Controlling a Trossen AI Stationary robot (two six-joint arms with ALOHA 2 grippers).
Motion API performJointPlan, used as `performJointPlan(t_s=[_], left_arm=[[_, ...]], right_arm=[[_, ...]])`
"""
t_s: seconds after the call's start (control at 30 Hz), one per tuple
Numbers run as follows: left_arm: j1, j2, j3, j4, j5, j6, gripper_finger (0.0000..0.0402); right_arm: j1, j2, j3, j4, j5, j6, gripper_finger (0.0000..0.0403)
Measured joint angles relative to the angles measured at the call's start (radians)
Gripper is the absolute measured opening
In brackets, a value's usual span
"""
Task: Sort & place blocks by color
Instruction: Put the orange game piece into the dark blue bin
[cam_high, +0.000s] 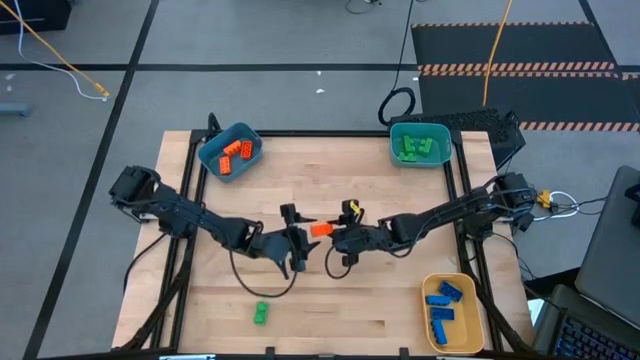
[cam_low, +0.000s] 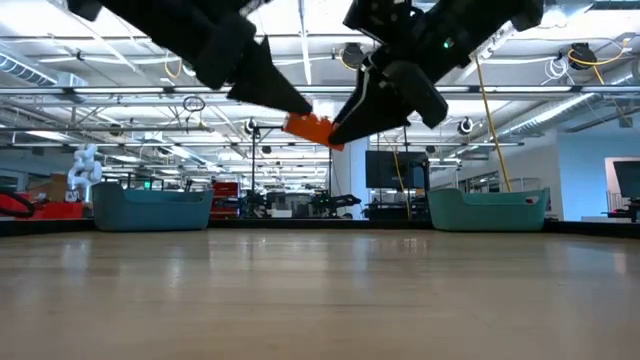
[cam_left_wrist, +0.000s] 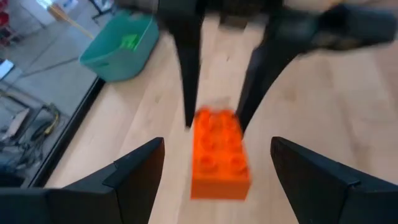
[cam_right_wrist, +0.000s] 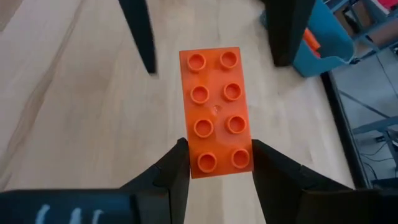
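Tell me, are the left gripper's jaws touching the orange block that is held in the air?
Apart. The left wrist view shows the left gripper open, with bare gaps either side of the orange block; the right gripper holds it.

High view: you look straight down on the whole tabletop (cam_high: 330, 300) and both arms, from well above.
Low view: you look level across the tabletop surface into the room behind, close to the wood.
Left wrist view: you look forward, close, at the orange block (cam_left_wrist: 219, 154) from one end.
Right wrist view: you look at the same block from the opposite end.
Shared: all four views include the orange block at mid-tabletop.
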Motion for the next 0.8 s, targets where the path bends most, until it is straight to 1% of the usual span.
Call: performJointPlan(t_s=[0.13,0.33,0.47,0.57,0.8], left_arm=[[0.04,0.0,0.0,-0.044,0.019,-0.001,0.0296],[0.076,0.0,0.0,-0.034,0.023,0.039,0.0296],[0.083,0.0,0.0,0.029,0.023,0.091,0.0296],[0.079,0.0,0.0,0.067,0.023,0.111,0.0296],[0.073,0.0,-0.001,0.036,0.023,0.095,0.0296]], right_arm=[[-0.019,-0.04,0.0,0.001,-0.013,-0.008,0.0135],[-0.036,-0.078,0.0,-0.015,-0.024,-0.021,0.0135],[-0.045,-0.075,0.0,-0.042,-0.03,-0.025,0.0135],[-0.055,-0.077,-0.018,-0.027,-0.044,-0.025,0.0135],[-0.06,-0.092,-0.044,-0.011,-0.048,-0.016,0.0135]])
